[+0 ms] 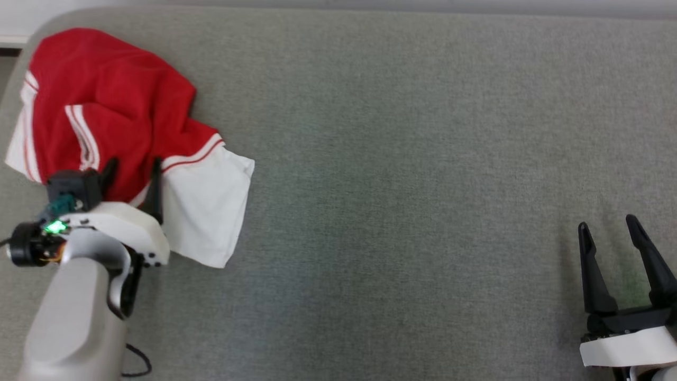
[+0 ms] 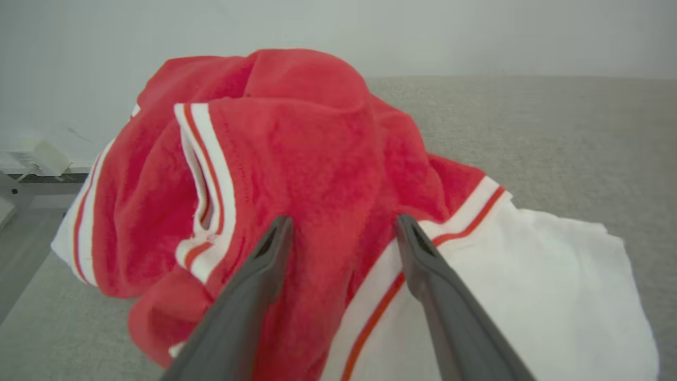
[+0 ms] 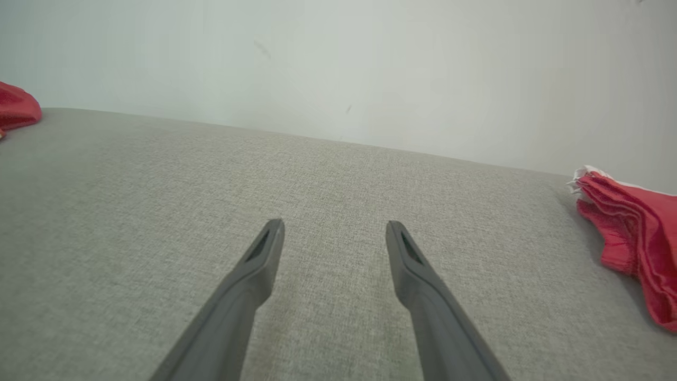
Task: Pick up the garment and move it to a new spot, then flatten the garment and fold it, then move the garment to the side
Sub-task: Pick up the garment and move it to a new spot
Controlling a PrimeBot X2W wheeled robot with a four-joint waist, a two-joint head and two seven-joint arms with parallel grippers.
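A crumpled red garment (image 1: 111, 106) with white panels and red-and-white stripes lies at the far left corner of the grey fabric surface (image 1: 402, 159). My left gripper (image 1: 134, 164) is open at its near edge, with the fingers straddling a red fold beside the white panel. From the left wrist, the garment (image 2: 312, 143) bulges up between and beyond my left gripper (image 2: 342, 219). My right gripper (image 1: 606, 223) is open at the lower right, with nothing between its fingers. In the right wrist view my right gripper (image 3: 334, 225) hangs over bare fabric, and a bit of the garment (image 3: 16, 108) shows far left.
A second red cloth (image 3: 634, 238), bunched in folds, lies at the right edge of the right wrist view. The surface's rounded left corner (image 1: 21, 58) is close behind the garment, with floor beyond. A pale wall (image 3: 338, 63) runs along the back.
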